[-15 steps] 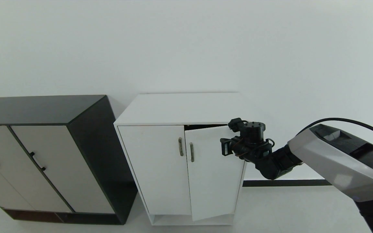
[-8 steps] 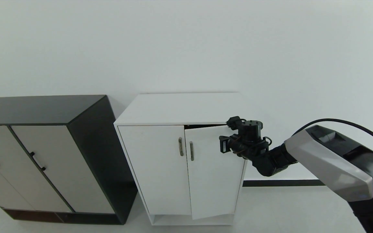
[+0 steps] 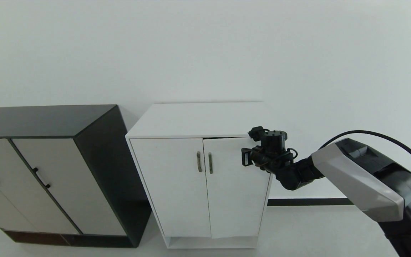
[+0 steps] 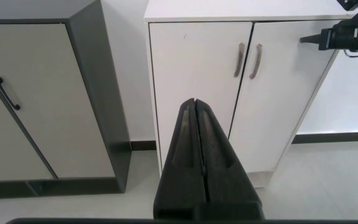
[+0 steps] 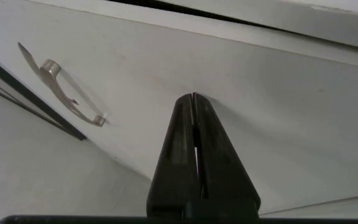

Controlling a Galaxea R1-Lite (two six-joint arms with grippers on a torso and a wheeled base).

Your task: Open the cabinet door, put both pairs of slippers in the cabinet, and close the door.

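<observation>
White wall behind; white cabinet (image 3: 198,117) ahead; my right gripper (image 3: 244,157) is pressed together, tip on the door (image 3: 234,192), handle (image 5: 67,93) to its left; door looks almost shut, so I should push softly and straight; my left gripper (image 4: 194,102), also pressed together, hangs well back.

A plain white wall (image 3: 205,46) runs behind everything, evenly and softly lit. The floor (image 3: 316,232) is pale and smooth, and a thin black skirting strip (image 3: 309,202) marks where it meets the wall on the right. Over to the left a dark cabinet (image 3: 100,153) stands against the wall, black on its top and side, with three light grey doors (image 3: 70,185), each with a black handle (image 3: 41,177), above a brown base (image 3: 34,238)
</observation>
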